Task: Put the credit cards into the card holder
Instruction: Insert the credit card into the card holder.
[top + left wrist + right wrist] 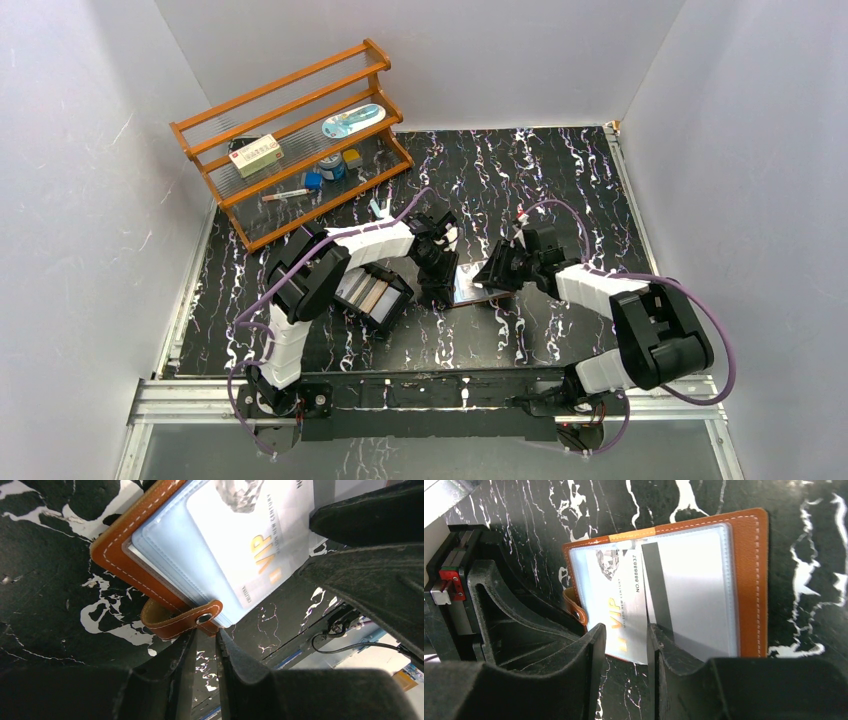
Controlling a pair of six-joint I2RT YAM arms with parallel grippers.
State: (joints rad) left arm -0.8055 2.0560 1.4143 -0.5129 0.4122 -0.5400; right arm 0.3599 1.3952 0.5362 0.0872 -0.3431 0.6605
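Observation:
The brown leather card holder lies open on the table between my grippers. It also shows in the left wrist view and in the right wrist view. A white card with gold "VIP" lettering sits partly inside a clear pocket, and its free end lies over the card holder. This card also shows in the left wrist view. My right gripper is open, with its tips at that card's free end. My left gripper is narrowly open and empty, with its tips at the snap strap.
A shallow black tray holding more cards lies under the left forearm, left of the card holder. A wooden rack with small items stands at the back left. White walls close in the black marbled table.

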